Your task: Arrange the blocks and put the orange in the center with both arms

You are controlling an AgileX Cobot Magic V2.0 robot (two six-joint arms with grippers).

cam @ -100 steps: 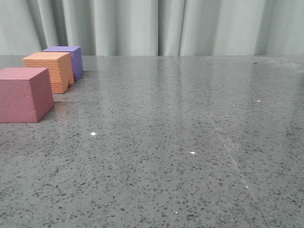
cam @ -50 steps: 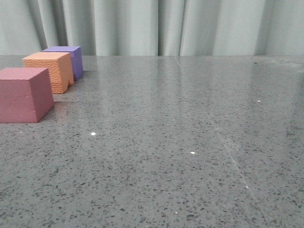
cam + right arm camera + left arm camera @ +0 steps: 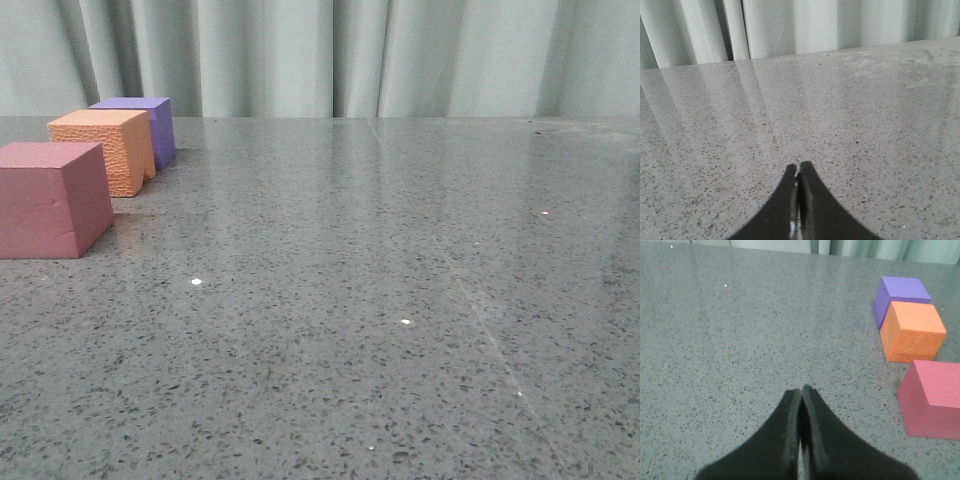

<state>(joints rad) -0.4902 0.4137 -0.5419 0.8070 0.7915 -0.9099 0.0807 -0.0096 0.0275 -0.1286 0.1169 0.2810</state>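
Three foam cubes stand in a row at the table's far left in the front view: the pink-red cube nearest, the orange cube in the middle, the purple cube farthest. The left wrist view shows them too: purple, orange, pink-red. My left gripper is shut and empty, over bare table beside the row and apart from it. My right gripper is shut and empty over bare table, with no cube in its view. Neither gripper shows in the front view.
The grey speckled table stretches wide to the right of the cubes. A pale curtain hangs behind its far edge.
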